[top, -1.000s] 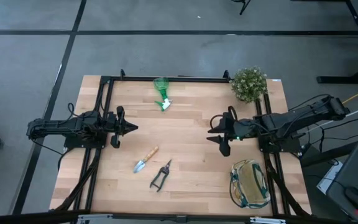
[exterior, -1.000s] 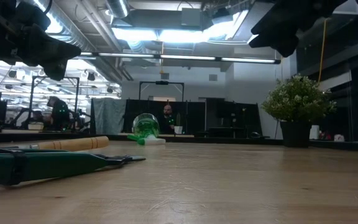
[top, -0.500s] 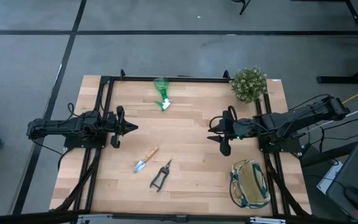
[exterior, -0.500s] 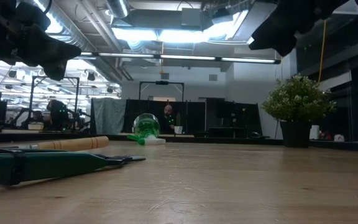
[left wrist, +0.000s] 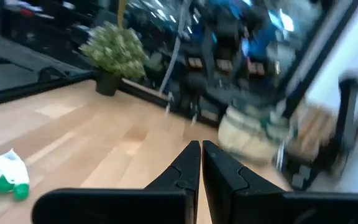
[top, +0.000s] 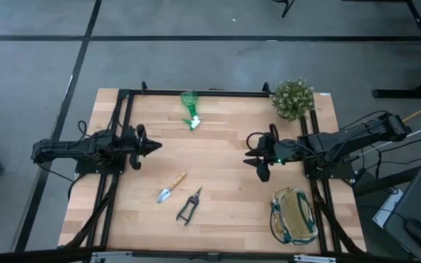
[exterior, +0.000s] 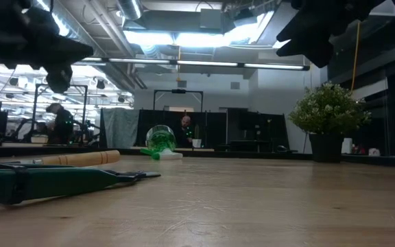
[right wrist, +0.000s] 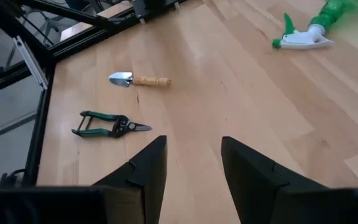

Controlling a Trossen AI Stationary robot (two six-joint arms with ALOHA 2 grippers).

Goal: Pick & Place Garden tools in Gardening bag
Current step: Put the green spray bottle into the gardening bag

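Left gripper (top: 154,145) fingers now shut, green translucent spray bottle (top: 191,109) on its side

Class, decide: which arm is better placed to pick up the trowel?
Probably the left: its tool hovers nearer the trowel, though its fingers are shut. The right tool, open, sits farther, nearer the gardening bag.

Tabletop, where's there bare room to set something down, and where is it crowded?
The widest bare wood lies mid-table, between the left gripper and right gripper. More lies between the spray bottle and potted plant, and between the shears and gardening bag. It is crowded where the trowel lies close beside the shears.
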